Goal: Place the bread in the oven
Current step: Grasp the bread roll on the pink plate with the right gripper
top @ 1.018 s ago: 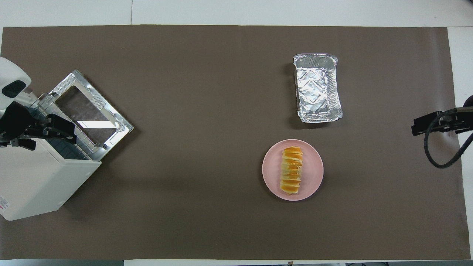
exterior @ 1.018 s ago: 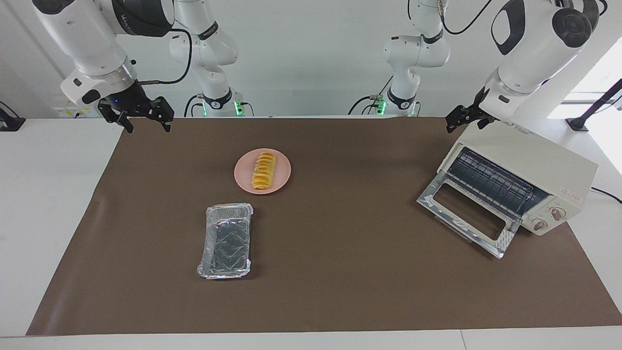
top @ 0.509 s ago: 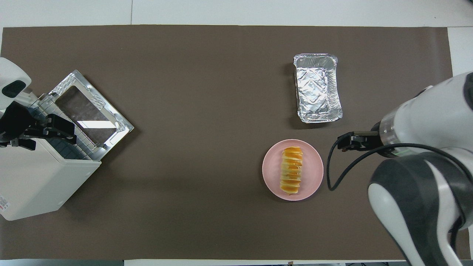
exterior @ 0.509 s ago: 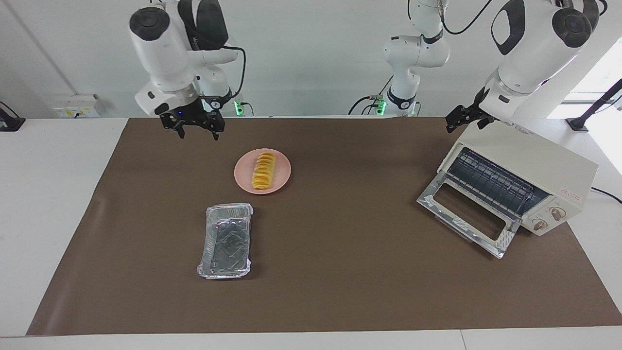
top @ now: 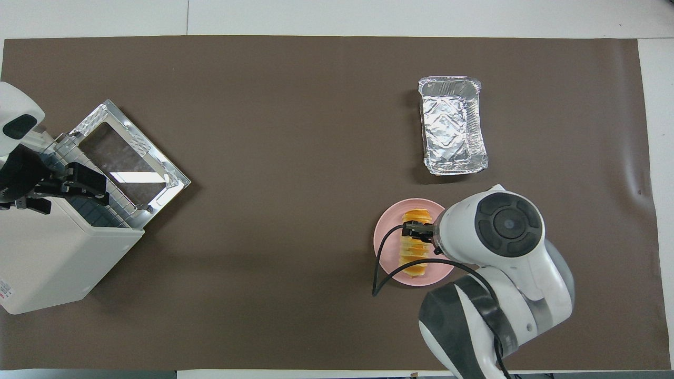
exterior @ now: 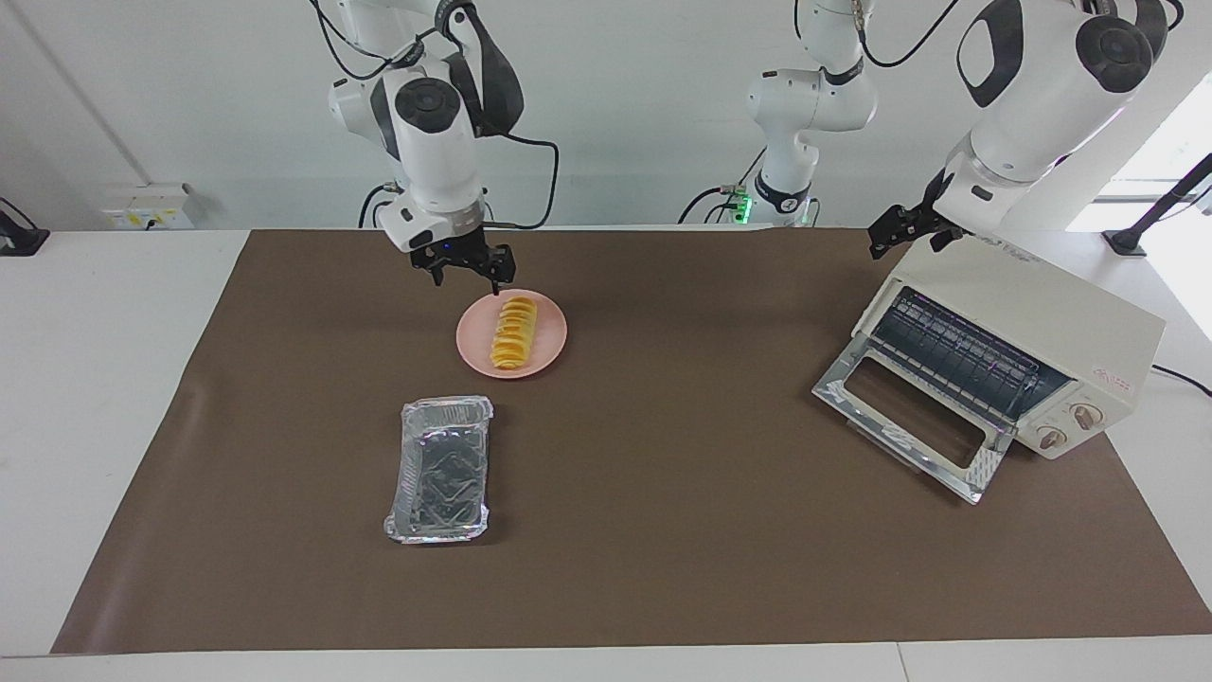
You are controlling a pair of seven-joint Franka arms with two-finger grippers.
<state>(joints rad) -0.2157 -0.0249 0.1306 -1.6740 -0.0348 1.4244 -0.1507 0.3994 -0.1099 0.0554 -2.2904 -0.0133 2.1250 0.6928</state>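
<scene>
The pink plate (exterior: pixel 557 333) carried the bread (exterior: pixel 513 332), the ridged golden roll lying lengthwise across its middle, and nothing else sat on it. Farther from the robots lay the foil tray (exterior: pixel 439 468), crinkled and silver, with nothing in it. Down at the left arm's end of the bench (exterior: pixel 114 379), on the brown mat (exterior: pixel 663 530), the oven (exterior: pixel 1032 322) stood with its glass door (exterior: pixel 909 421) dropped flat and the wire rack (exterior: pixel 956 358) bare inside.

The right gripper (exterior: pixel 464 273) hung over the bread, its fingers (exterior: pixel 493 276) spread apart, clear of it and holding nothing. The left gripper (exterior: pixel 911 233) waited over the oven's open front, fingers spread as well, gripping nothing.

The facing view gave the gap between the right gripper's tips and the plate, plus the oven's two knobs (exterior: pixel 1068 426) and its small red logo (exterior: pixel 1117 381). The overhead view showed those fingers at the end of the arm, which covered part of the plate (top: pixel 387 231) and the bread (top: pixel 416 247); it also showed the mat through the door's glass pane (top: pixel 124 163) and the pressed pattern on the tray's floor (top: pixel 453 129).
</scene>
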